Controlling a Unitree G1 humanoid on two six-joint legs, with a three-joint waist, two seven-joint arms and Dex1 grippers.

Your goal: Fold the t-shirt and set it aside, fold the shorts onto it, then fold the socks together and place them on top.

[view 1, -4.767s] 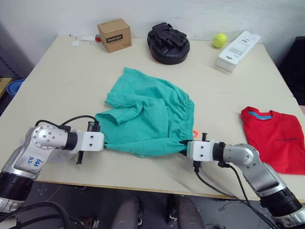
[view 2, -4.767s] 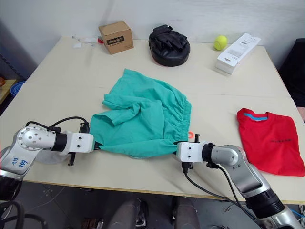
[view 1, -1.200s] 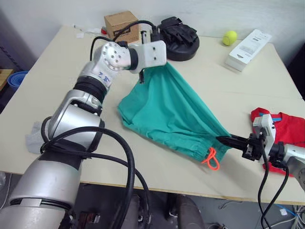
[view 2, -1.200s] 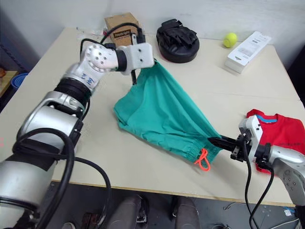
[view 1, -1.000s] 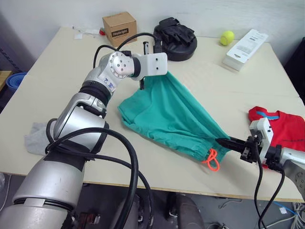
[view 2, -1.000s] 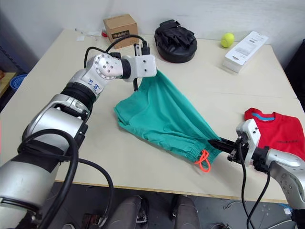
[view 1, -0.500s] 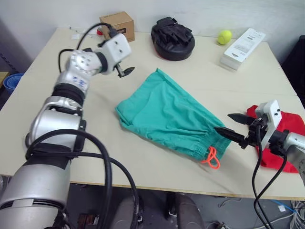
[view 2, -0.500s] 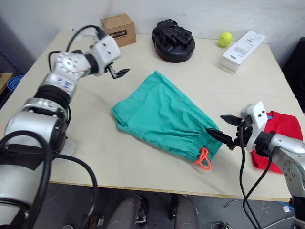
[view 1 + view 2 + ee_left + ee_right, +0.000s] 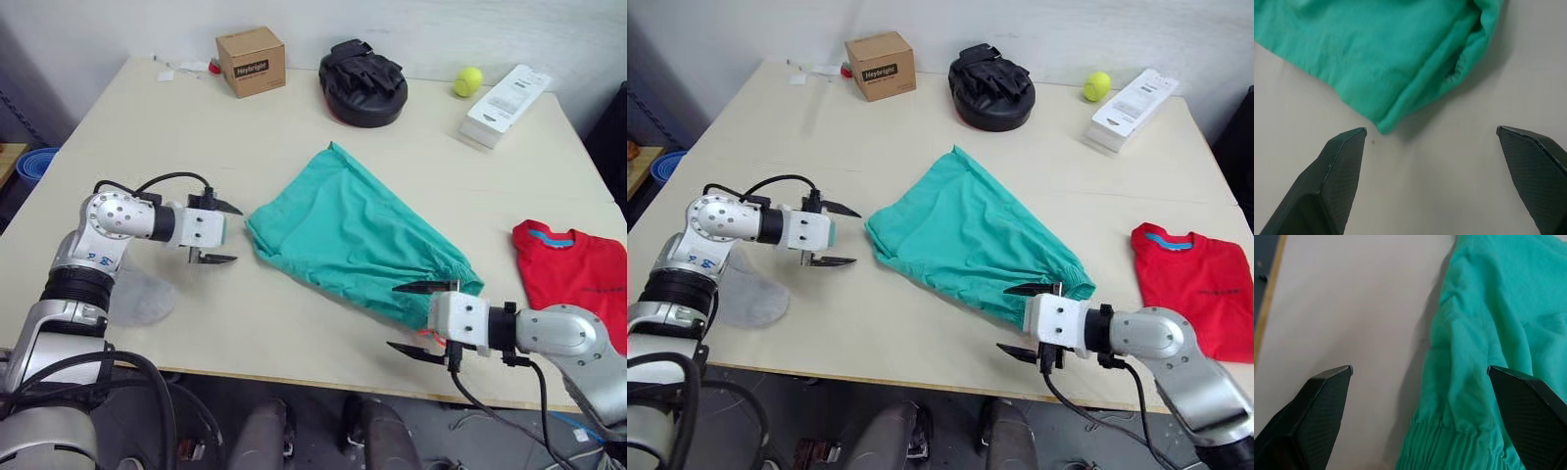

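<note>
On table (image 9: pixel 294 127), shorts (image 9: pixel 353 235) laid folded at centre, flanked by left gripper (image 9: pixel 223 233) and right gripper (image 9: pixel 416 318), both spread wide, nothing held. T-shirt (image 9: pixel 573 279) placed at right edge.

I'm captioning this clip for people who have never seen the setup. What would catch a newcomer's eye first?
The teal-green shorts draw the eye first, lying folded at the middle of the table. Both open grippers flank them near the front edge: the left gripper at their left corner, the right gripper at the waistband end. The bright red t-shirt stands out next, folded at the table's right side.
</note>
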